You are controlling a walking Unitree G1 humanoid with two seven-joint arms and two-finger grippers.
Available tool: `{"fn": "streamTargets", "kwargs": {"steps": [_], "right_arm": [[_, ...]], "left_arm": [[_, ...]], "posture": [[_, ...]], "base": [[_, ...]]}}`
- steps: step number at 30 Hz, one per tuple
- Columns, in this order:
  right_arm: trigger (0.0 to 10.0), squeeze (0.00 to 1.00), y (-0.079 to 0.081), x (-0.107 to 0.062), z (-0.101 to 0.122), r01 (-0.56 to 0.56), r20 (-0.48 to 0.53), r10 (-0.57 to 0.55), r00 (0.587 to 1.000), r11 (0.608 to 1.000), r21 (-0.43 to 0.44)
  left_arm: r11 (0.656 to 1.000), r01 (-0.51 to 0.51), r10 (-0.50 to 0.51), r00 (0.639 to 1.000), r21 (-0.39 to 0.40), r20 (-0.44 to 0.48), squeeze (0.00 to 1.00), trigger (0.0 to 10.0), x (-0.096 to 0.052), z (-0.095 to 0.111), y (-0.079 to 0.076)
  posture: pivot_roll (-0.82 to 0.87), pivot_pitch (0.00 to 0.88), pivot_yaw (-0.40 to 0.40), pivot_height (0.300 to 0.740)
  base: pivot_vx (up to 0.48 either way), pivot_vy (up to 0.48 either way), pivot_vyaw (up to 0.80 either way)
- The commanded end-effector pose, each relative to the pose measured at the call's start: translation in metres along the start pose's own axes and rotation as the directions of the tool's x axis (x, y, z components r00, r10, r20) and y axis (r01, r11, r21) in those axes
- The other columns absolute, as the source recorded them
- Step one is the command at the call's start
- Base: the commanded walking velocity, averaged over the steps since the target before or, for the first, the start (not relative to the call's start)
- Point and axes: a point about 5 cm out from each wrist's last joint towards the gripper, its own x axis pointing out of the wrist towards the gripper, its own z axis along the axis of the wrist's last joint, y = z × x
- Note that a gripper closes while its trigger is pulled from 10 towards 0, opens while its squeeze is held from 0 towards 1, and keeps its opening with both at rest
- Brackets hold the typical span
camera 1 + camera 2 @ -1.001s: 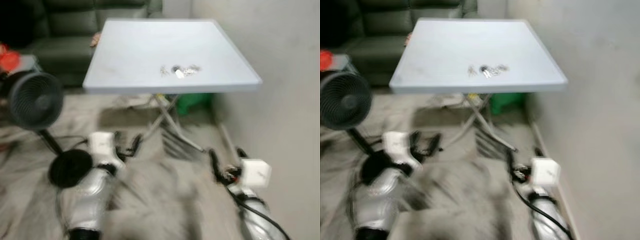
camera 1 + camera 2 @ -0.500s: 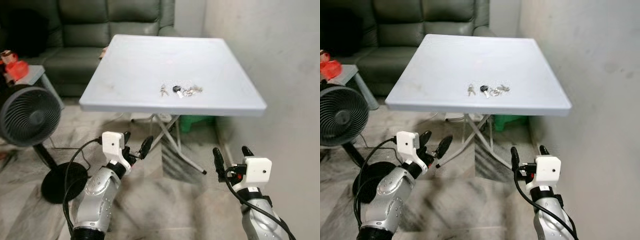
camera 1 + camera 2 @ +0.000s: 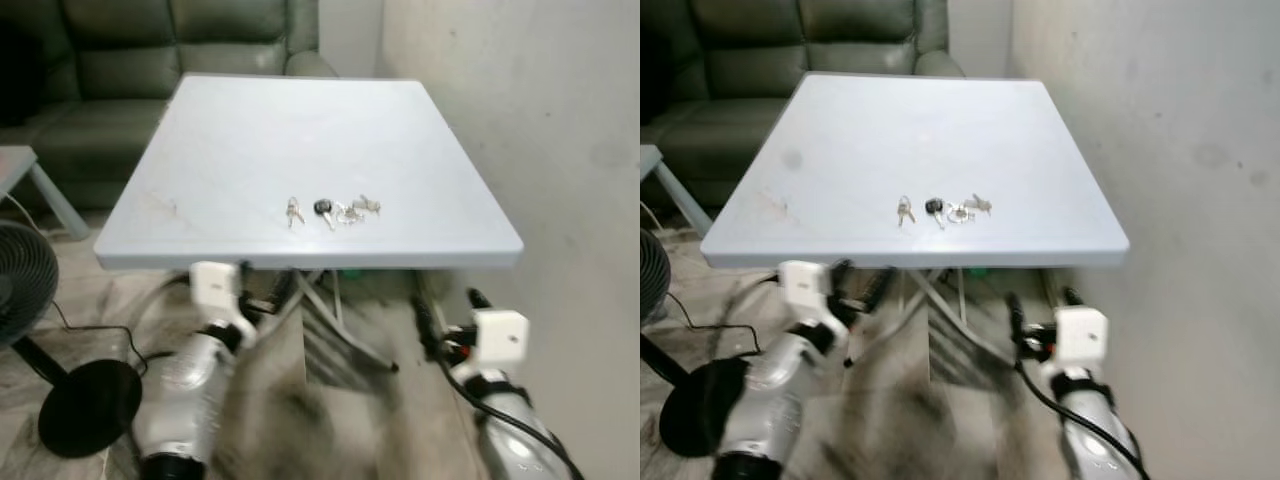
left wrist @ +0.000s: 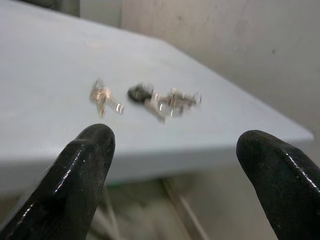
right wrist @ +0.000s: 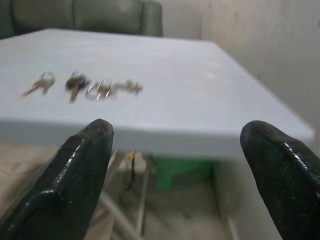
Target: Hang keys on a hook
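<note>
A bunch of keys (image 3: 330, 210) lies loose on the light grey folding table (image 3: 300, 120), near its front edge; one key has a black head. My left gripper (image 3: 262, 290) hangs just above and in front of that edge, open and holding nothing. In the left wrist view the keys (image 4: 145, 97) lie beyond its spread fingertips (image 4: 90, 150). My right gripper (image 3: 450, 310) is low at the table's front right corner, open as well. The right wrist view has the keys (image 5: 85, 85) on the tabletop ahead of it. The lower part of both eye views is blurred.
A dark green sofa (image 3: 100, 40) stands behind the table. A black floor fan (image 3: 15, 290) with a round base (image 3: 80, 405) is at the left. A plain wall (image 3: 570, 150) runs close along the right. Under the table are crossed legs and a green object (image 5: 182, 172).
The camera has come closer to the table, and the keys now lie lower and nearer in the picture. Both grippers now sit at the table's front edge, still open.
</note>
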Motion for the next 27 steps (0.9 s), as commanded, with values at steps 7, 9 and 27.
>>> {"fn": "streamTargets", "kwargs": {"steps": [7,9,27], "right_arm": [[10.0,0.00,0.0081,0.0019,0.0004,-0.036,-0.006,0.035,0.999,0.999,-0.015],[10.0,0.00,0.0082,0.0019,0.0005,-0.036,-0.005,0.036,0.999,0.999,-0.009],[10.0,0.00,0.0105,0.0055,0.0024,-0.071,-0.018,0.071,0.997,0.997,0.019]], "left_arm": [[0.999,-0.030,0.030,1.000,0.023,-0.001,0.00,10.0,-0.0038,0.0022,0.0085],[0.999,-0.028,0.028,1.000,0.024,0.000,0.00,10.0,-0.0034,0.0022,0.0076],[0.999,-0.025,0.025,1.000,0.036,-0.001,0.00,10.0,0.0022,0.0032,0.0001]], "posture": [[0.02,0.029,-0.019,0.740],[0.02,0.029,-0.019,0.740],[0.03,0.045,-0.025,0.740]], "base": [[0.419,0.000,0.69],[0.420,0.000,0.80],[0.247,0.000,0.23]]}}
